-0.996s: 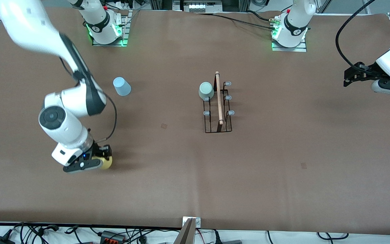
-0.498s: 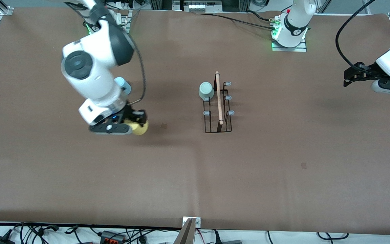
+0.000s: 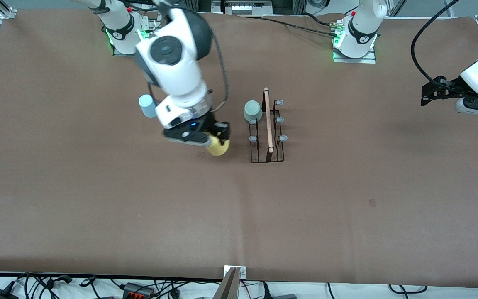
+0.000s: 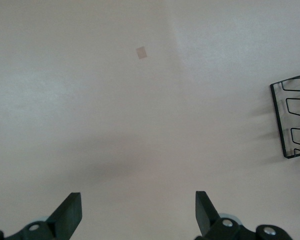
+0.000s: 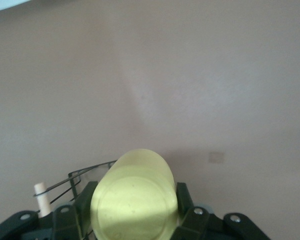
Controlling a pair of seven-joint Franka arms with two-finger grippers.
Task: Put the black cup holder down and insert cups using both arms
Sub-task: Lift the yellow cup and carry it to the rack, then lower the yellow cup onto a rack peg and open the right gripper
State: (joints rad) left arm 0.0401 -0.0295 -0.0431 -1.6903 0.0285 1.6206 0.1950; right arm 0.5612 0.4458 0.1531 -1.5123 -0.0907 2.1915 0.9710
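The right gripper (image 3: 218,139) clamps a yellow cup (image 3: 218,147) over the table, just beside the rack (image 3: 267,137). The left gripper (image 3: 430,93) waits, fingers apart

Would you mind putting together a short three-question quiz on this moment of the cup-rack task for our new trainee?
1. True or false: the right gripper is shut on the yellow cup.
2. Which cup already sits on a peg of the black cup holder? A) the light blue cup B) the mint green cup C) neither
3. Fill in: the left gripper waits over the table at the left arm's end with its fingers ____.

Key:
1. True; the right wrist view shows the fingers clamping its sides.
2. B; the blue one stands on the table toward the right arm's end.
3. open
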